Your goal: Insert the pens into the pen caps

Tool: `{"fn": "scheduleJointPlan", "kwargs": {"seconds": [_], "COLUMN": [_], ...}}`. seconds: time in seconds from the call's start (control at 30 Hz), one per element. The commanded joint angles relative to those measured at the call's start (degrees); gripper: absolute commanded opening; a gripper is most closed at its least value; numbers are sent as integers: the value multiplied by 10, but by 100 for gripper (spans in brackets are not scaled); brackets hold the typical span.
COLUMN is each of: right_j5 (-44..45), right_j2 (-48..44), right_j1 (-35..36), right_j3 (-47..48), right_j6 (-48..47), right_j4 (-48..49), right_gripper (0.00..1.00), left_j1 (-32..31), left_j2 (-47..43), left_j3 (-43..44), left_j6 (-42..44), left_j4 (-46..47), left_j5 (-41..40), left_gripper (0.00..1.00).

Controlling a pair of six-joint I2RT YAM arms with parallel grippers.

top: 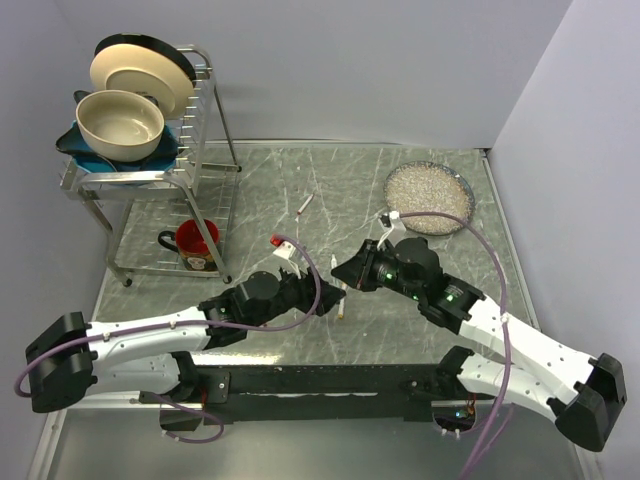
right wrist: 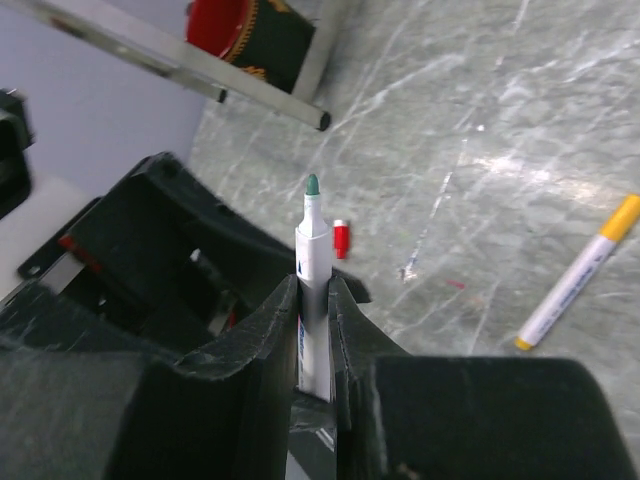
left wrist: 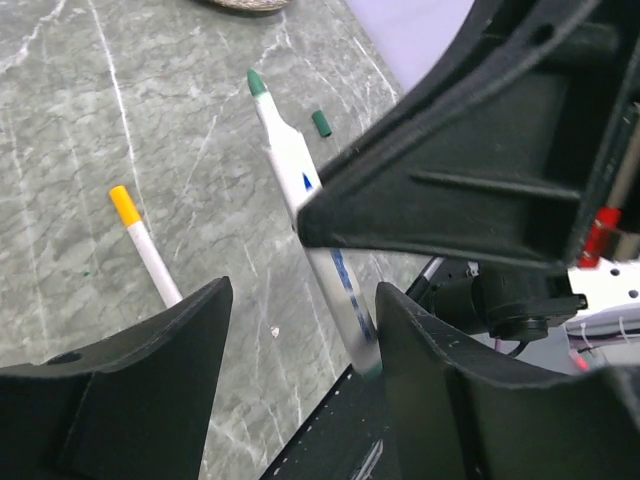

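Observation:
My right gripper (right wrist: 314,287) is shut on a white pen with a green tip (right wrist: 313,240), which stands up out of the jaws. In the left wrist view that pen (left wrist: 285,150) slants down, and its rear end lies between the fingers of my open left gripper (left wrist: 303,300), close to the right finger (left wrist: 450,380). A dark green cap (left wrist: 321,123) lies on the table beyond it. A yellow-tipped pen (right wrist: 578,274) lies loose and also shows in the left wrist view (left wrist: 145,245). A red cap (right wrist: 340,238) lies on the table. A third pen (top: 305,204) lies farther back. The grippers (top: 335,280) meet mid-table.
A metal dish rack (top: 205,150) with plates and a bowl stands at the back left, with a red mug (top: 196,242) on its lower shelf. A round pan of white grains (top: 428,197) sits at the back right. Walls close the table on three sides.

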Motion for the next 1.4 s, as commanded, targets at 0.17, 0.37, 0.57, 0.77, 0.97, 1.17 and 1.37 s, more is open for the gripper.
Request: {"fn": "scheduleJointPlan", "kwargs": {"seconds": [0.17,0.37,0.57,0.77,0.97,1.17,1.37], "right_j5": [-24,-4,29,116,246,254,288], "right_j2": [-36,-68,-100,-88,-53,-12,80], "right_j1": [24,25,26,21,-41,-217,-338], "right_j3": [-28,-40,-42,2,50,35,39], "right_j6": [36,36,39,-12,-4,-6,-50], "right_j4": [72,72,78,5,-119,-167,-203], "right_gripper": [0,0,42,54,56,53,53], "left_j1": [4,7,7,6,6,7,7], "left_j2": [15,-8,-27,-86,-196,-283,-313], "left_j3": [27,28,47,44,40,47,31], "left_j6": [14,17,48,61,73,102,108], "left_j4": [41,32,-26,-117,-186,-268,-270], "left_j5": [36,46,59,2,-18,-51,-14], "left_gripper": [38,1,1,1,1,1,1]}}
